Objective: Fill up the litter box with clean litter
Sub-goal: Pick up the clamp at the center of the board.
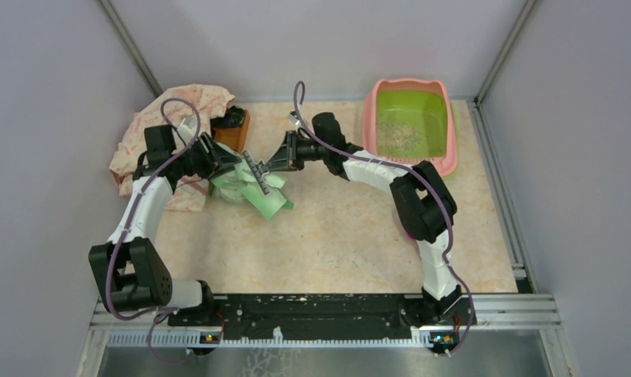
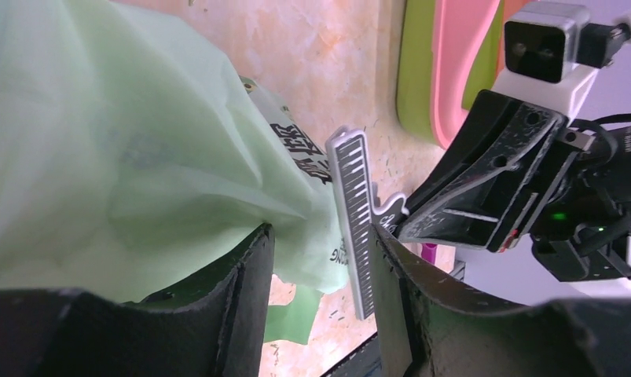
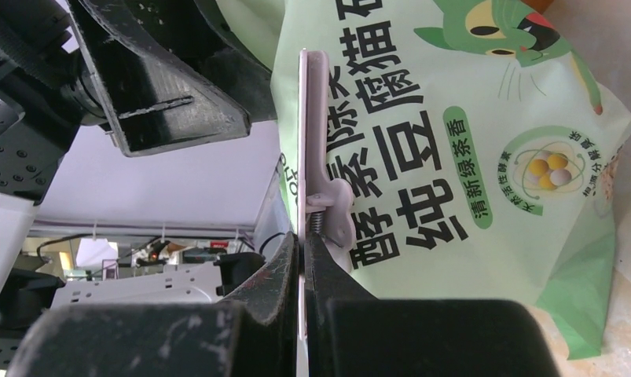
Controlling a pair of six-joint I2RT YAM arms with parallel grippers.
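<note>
Right claw (image 3: 302, 259) is clamped shut on clip (image 3: 316, 141) at bag (image 3: 469, 157) mouth; left claw (image 2: 320, 236) is part open round bag neck, beside clip. Litter box (image 1: 451, 133) is set at far-right corner of table (image 1: 335, 236), w/ a little litter (image 1: 398, 135) scattered inside.

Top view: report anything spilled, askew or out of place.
The green litter bag sits crumpled and tilted on the left of the table, its clip still on. The floral cloth is bunched in a heap at the far-left corner.

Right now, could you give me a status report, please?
Right gripper shut on clip. Left gripper straddles bag neck, grip unclear. Litter box holds little litter.
</note>
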